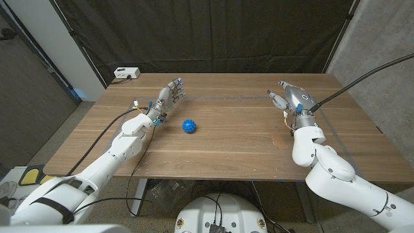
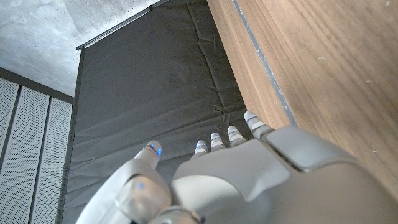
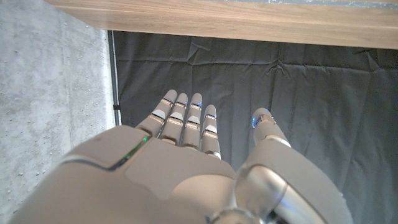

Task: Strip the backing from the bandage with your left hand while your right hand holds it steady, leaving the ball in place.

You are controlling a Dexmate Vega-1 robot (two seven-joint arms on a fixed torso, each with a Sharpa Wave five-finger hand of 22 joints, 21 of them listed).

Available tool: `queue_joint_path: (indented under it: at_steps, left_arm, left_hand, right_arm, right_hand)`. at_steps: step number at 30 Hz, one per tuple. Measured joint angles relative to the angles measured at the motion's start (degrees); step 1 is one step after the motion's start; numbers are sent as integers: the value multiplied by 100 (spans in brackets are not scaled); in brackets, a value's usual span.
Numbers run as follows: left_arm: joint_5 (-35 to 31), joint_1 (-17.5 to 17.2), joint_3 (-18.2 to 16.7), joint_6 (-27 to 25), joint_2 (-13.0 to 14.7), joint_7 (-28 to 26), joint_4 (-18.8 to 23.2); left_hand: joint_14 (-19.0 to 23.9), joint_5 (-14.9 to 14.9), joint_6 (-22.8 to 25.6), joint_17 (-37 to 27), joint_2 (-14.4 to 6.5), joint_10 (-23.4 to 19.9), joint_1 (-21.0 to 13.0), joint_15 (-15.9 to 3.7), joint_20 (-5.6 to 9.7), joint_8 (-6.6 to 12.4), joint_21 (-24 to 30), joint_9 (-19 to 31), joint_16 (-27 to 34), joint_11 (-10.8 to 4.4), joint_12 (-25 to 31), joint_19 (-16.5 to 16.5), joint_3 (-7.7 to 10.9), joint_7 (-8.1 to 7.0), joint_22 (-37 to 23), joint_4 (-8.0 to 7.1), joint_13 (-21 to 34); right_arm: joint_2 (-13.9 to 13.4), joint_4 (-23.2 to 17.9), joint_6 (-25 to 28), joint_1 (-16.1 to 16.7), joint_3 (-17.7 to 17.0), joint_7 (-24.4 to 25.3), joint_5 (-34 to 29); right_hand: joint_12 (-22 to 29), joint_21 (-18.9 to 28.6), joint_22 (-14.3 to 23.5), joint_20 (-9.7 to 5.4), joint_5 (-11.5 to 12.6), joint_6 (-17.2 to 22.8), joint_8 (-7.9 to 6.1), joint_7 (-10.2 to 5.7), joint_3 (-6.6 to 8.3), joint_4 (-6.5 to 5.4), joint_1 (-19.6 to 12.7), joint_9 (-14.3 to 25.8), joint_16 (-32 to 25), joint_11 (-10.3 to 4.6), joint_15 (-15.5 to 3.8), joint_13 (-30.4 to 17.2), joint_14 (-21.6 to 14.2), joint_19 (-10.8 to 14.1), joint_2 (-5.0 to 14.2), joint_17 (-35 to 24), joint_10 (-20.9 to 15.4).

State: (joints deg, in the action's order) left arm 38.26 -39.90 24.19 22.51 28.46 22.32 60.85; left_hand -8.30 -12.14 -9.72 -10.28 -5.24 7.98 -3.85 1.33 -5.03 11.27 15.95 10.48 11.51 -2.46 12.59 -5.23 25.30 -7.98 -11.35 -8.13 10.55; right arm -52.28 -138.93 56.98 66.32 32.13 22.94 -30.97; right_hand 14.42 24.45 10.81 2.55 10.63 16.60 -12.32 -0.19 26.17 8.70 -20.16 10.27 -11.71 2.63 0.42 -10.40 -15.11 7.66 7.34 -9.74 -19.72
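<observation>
While a blue ball (image 1: pixel 188 125) sits on the wooden table (image 1: pixel 226 145), the left hand (image 1: pixel 167 95) beside it and the right hand (image 1: pixel 289 99) well apart from it both hold nothing, fingers extended and slightly apart.

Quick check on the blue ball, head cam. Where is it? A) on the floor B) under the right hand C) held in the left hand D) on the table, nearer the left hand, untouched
D: the blue ball sits on the wooden table just beside the left hand, with a gap between them, while the right hand is far across the table; both hands hold nothing.
</observation>
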Motion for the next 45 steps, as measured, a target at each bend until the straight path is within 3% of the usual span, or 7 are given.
queue_joint_path:
  at_steps: [7, 12, 15, 22, 25, 34, 45]
  left_arm:
    - [-26, 91, 48, 8, -47, 91, -97]
    - [-51, 120, 75, 8, -57, 117, -110]
    - [-62, 130, 89, 2, -61, 121, -109]
    - [-88, 120, 111, -37, -57, 113, -31]
    - [-96, 76, 113, -68, -35, 68, 41]
    - [-109, -86, 100, -158, 82, -91, 320]
    - [-111, -160, 86, -214, 140, -161, 466]
  left_hand:
    - [0, 0, 0, 0, 1, 0, -1, 0, -31, 0, 0, 7, 0, 0, 0, 31, 0, 0, 0, 0, 0]
    - [31, 0, 0, 0, 60, 0, -60, -31, -31, 0, 0, 7, 0, 0, 0, 31, 0, 0, 0, 0, -1]
    - [31, 0, 0, 0, 60, 0, -60, -31, -31, 0, 0, 7, 0, 0, 0, 31, 0, 1, 0, 0, -1]
    - [31, 0, 0, 0, 59, 0, -59, -30, -30, 0, 0, 7, 0, 0, 0, 31, 0, 1, 1, 0, -1]
    - [31, 0, 0, 1, 59, 0, -59, -31, -30, 0, 0, 7, 0, 0, 0, 30, 0, 1, 1, 0, -1]
    - [62, 0, 0, 1, 7, 1, -7, 0, -52, 0, 0, 6, 0, 0, 0, 8, 0, 1, 1, 0, -1]
    - [62, 0, 32, 1, 44, -22, -44, 0, -51, 0, 0, 6, 0, 23, 0, 8, 0, -30, 2, 0, -2]
  right_arm:
    - [-330, -202, 318, -39, 205, -305, -205]
    - [-652, -335, 421, -42, 315, -532, -324]
    - [-806, -392, 479, -51, 361, -667, -386]
    - [-1040, -508, 607, -99, 503, -1004, -635]
    - [-1119, -535, 687, -145, 607, -1141, -755]
    - [-1163, -496, 926, -346, 893, -1694, -1116]
    - [-1133, -388, 1294, -760, 1394, -2602, -1625]
  right_hand:
    - [0, 0, 0, -30, -1, 0, 27, 0, -59, -59, 0, 0, 0, 0, -42, 0, -42, 31, 0, -28, 0]
    - [-30, 0, 24, -29, -50, 0, 67, 0, -297, -233, 336, 28, 0, 0, -84, -19, -84, 71, -184, -78, 0]
    - [-30, 0, 27, -50, -94, 0, 67, 0, -351, -287, 404, 28, 0, 0, -102, -21, -102, 92, -236, -81, 0]
    - [-30, 0, 27, -51, -66, 87, 67, -37, -422, -232, 467, 28, 0, -56, -212, -21, -293, 173, -338, -52, -200]
    - [-30, 0, 26, -50, -44, 271, 32, -40, -377, -123, 282, 28, 0, -70, -287, -21, -391, 257, -281, -37, -324]
    - [84, 80, 26, -107, -45, 634, -44, -41, -332, -79, 164, 27, -111, -72, -298, -42, -869, 435, -163, -54, -685]
    - [34, 80, 53, -92, -45, 568, 4, -43, -332, -79, 151, 27, -47, -102, -296, -41, -783, 460, -151, -81, -591]
